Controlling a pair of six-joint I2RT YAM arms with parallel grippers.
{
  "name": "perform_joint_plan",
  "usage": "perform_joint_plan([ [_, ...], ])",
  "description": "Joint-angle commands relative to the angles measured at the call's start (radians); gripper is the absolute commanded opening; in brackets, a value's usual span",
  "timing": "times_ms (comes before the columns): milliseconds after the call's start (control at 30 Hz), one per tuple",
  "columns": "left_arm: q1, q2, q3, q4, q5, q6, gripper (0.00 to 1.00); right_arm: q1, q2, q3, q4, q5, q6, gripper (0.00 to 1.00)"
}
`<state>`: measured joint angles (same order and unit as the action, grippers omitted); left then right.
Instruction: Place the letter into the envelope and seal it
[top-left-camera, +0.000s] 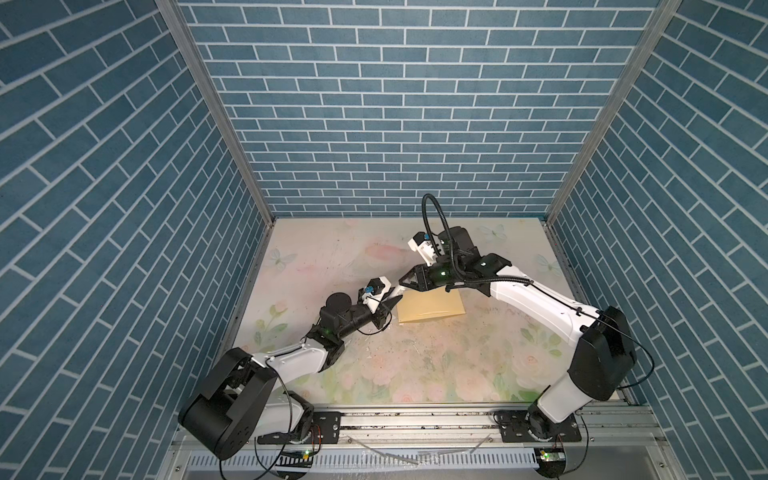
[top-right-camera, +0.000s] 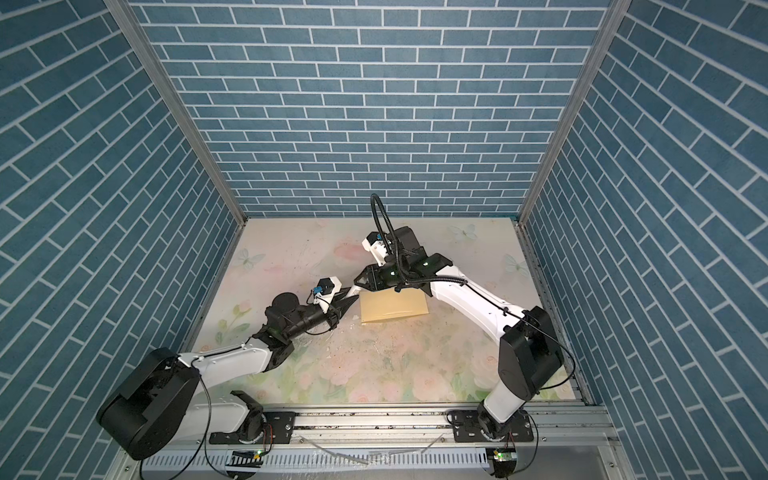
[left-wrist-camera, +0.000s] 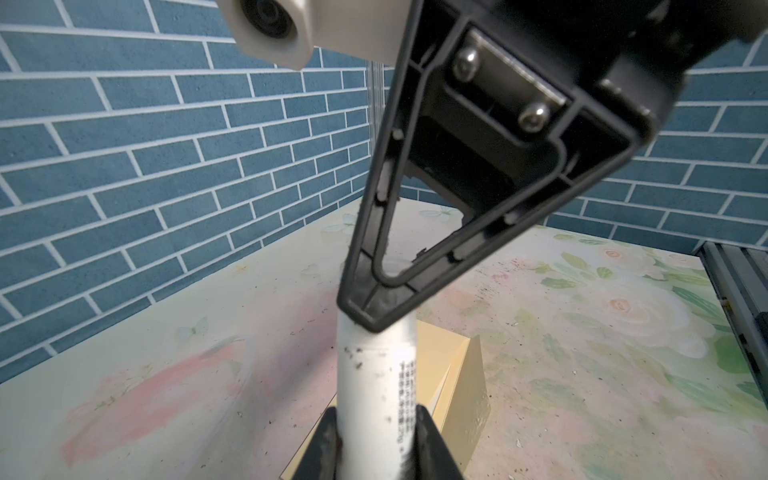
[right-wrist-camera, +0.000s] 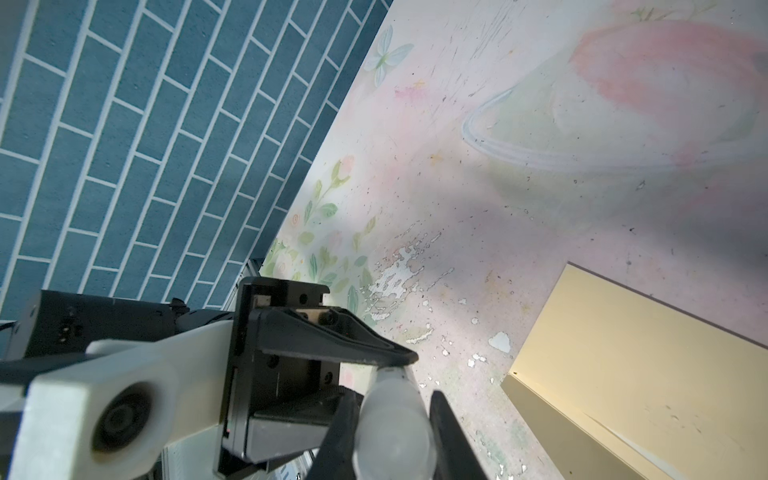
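The yellow envelope (top-left-camera: 430, 308) (top-right-camera: 392, 308) lies flat mid-table; it also shows in the wrist views (left-wrist-camera: 461, 382) (right-wrist-camera: 644, 374). The letter is out of view. Just off the envelope's left end, both grippers meet on a white tube (left-wrist-camera: 376, 374) with small black print. My left gripper (left-wrist-camera: 376, 419) (top-left-camera: 392, 301) is shut on the tube's body. My right gripper (right-wrist-camera: 395, 401) (top-left-camera: 402, 286) is shut on its frosted cap end (right-wrist-camera: 395, 432). The tube hangs above the table between the two arms (top-right-camera: 354, 289).
The floral table top (top-left-camera: 415, 365) is scuffed, with white flaked patches (right-wrist-camera: 395, 278) near the envelope. Blue brick walls (top-left-camera: 374, 104) close in the back and both sides. A metal rail (top-left-camera: 415, 419) carrying the arm bases runs along the front.
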<state>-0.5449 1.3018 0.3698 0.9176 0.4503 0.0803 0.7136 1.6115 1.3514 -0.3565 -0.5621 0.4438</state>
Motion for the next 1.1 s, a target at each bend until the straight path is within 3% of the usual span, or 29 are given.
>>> perform_joint_plan([
  [0, -0.004, 0.016, -0.003, -0.025, 0.016, 0.015, 0.00, -0.039, -0.061, 0.024, 0.037, 0.011, -0.021, 0.07],
  [833, -0.010, 0.027, 0.001, -0.028, 0.027, 0.016, 0.00, -0.090, -0.097, -0.004, 0.062, -0.005, -0.046, 0.05],
  [933, -0.012, 0.020, 0.003, -0.031, 0.027, 0.015, 0.00, -0.118, -0.107, -0.015, 0.021, 0.083, -0.064, 0.05],
  [1067, -0.013, 0.016, 0.004, -0.034, 0.021, 0.013, 0.00, -0.177, -0.100, -0.024, -0.079, 0.297, -0.115, 0.05],
])
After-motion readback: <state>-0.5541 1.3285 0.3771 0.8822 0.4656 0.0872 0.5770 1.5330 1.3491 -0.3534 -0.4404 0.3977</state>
